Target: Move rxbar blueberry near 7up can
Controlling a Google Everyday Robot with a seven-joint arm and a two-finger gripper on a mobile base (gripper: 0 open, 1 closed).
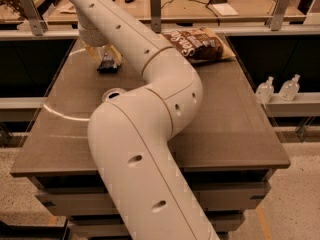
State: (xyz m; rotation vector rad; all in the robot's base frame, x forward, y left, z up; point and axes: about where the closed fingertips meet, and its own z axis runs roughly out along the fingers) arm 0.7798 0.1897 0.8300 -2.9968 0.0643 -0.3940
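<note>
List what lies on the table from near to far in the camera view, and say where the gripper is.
7up can → rxbar blueberry → chip bag. The gripper hangs right over the rxbar blueberry, at the far left of the table.

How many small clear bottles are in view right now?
2. Both stand side by side on the ledge right of the table: left bottle, right bottle. The arm may hide others. The claw is at the table's far left, at the rxbar blueberry.
</note>
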